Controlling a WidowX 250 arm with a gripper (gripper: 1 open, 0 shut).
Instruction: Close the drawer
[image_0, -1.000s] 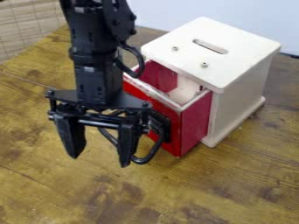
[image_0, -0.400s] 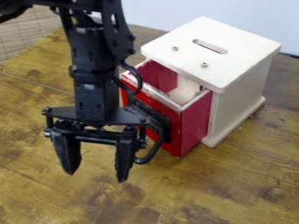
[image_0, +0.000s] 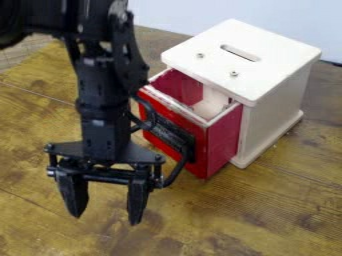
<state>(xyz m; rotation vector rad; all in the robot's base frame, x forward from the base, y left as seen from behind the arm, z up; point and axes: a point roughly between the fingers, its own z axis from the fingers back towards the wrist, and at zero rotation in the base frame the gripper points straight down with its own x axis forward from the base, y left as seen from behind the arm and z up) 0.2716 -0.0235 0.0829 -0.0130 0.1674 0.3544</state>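
The drawer is being seen pulled partway out of the cream-white cabinet, toward the lower left of the view. Its red side is being shown to the camera, the pale wooden inside is being exposed at the top, and the black front plate is being presented toward the arm. A black wire loop handle is being carried on that plate, reaching down and out toward the table.

The gripper is being held pointing straight down, just in front of the drawer's face, low over the wooden table. Its two black fingers are being kept well spread, with clear table seen between them; nothing is being clasped. The right-hand finger in the view is being positioned just beside the loop handle, though whether contact is being made cannot be told. The black arm is being seen rising above the gripper and partly covering the drawer's front corner.

A slot is being shown on top of the cabinet, and two small screws are being seen near its front edge.
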